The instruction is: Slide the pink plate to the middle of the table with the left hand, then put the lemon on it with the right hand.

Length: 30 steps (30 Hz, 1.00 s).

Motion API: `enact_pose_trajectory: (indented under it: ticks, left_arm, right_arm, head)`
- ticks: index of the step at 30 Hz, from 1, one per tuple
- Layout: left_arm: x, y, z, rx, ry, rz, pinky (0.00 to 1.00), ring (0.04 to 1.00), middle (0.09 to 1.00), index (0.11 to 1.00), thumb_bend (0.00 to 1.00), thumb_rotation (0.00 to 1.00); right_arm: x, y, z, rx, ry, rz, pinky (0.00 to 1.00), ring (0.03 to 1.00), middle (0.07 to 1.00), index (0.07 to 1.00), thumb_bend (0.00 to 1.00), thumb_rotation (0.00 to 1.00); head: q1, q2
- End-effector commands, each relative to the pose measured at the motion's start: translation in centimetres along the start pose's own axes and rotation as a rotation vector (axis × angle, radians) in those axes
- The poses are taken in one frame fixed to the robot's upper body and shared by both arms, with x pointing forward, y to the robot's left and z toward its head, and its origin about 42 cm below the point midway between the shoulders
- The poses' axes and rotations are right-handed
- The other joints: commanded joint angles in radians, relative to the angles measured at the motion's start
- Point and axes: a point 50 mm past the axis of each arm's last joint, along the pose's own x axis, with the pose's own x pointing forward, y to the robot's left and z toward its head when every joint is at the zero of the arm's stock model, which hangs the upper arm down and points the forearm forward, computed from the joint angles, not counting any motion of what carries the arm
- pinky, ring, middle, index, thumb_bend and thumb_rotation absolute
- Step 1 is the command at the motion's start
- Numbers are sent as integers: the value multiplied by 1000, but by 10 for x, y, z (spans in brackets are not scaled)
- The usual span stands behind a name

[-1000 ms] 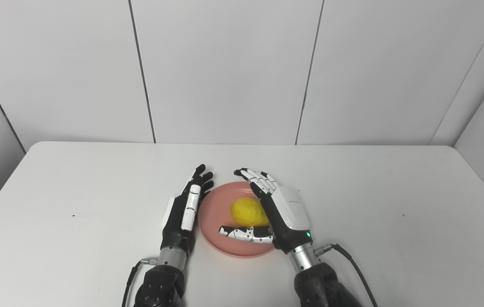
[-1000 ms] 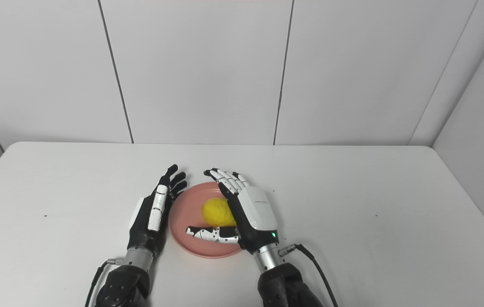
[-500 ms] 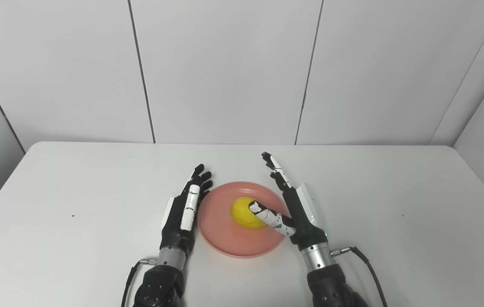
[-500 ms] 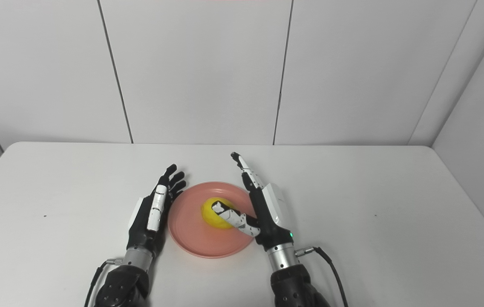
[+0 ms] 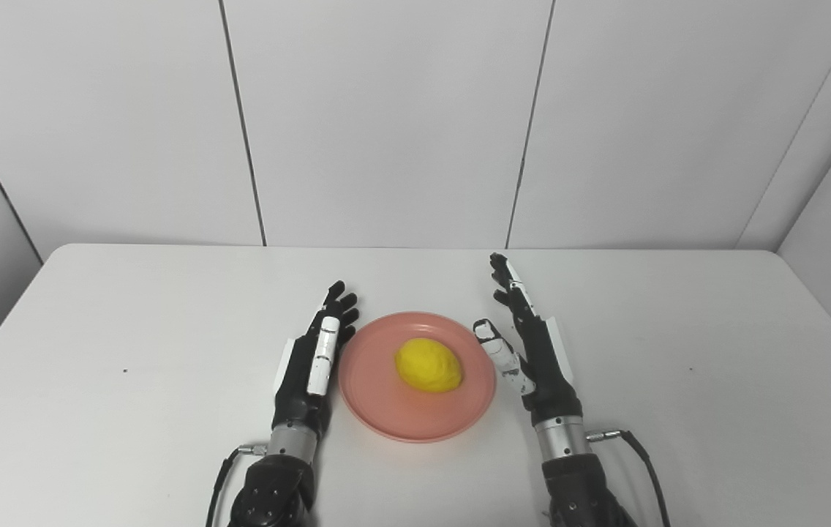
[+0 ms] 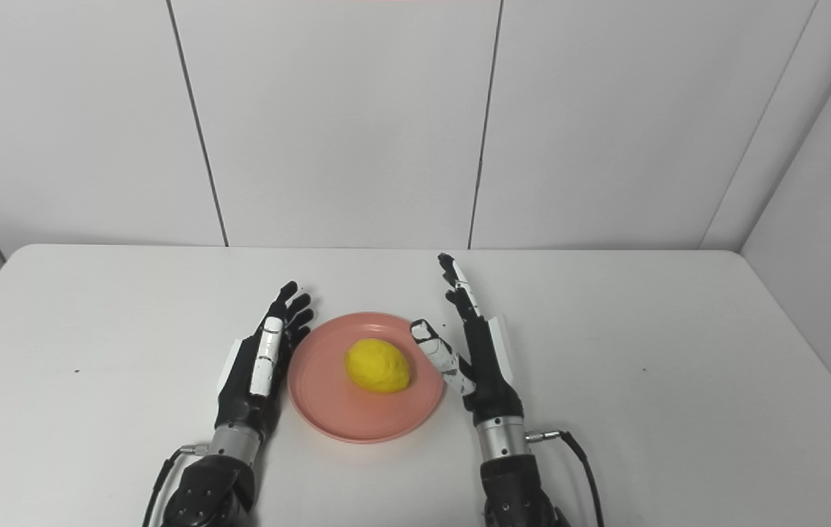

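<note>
Left eye view: right hand (image 5: 536, 351), fingers spread and empty, stands just right of the round pink plate (image 5: 379, 417); the oval yellow lemon (image 5: 429, 365) lies on it, mid-surface. Right eye view: left hand (image 6: 258, 366), likewise spread, flanks the plate. The lemon looks firm, light, roll-prone; grasp its middle.

Both arms are reaching in from the bottom edge. The left robot hand (image 5: 311, 364) is standing on edge, empty, fingers extended forward. The right robot hand (image 5: 532, 348) is doing likewise – fingers pointing away, thumb angling inward – gripping nothing.
</note>
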Motion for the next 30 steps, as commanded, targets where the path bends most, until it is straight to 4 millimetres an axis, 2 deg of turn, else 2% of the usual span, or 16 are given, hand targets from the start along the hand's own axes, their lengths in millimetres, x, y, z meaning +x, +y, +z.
enact_pose_trajectory:
  ticks: [1,12,16,30]
  left_arm:
    - [4,-2,4,16,-17,10,941,921,929,933,575,1000]
    - [4,-2,4,27,-21,9,958,928,936,941,577,1000]
    - [4,-2,4,33,-20,11,959,932,937,943,581,1000]
    - [5,0,4,26,-27,26,956,941,933,936,590,1000]
  right_arm:
    - [-1,3,0,30,6,-13,882,928,939,931,642,980]
    - [-6,9,-3,132,76,-35,901,927,940,935,638,1000]
    - [-9,13,-3,192,101,-26,923,938,947,954,599,1000]
    - [-16,15,-4,349,196,-19,952,965,965,968,625,1000]
  head:
    - [1,0]
    - [-2,0]
    - [-1,-1]
    - [-5,4]
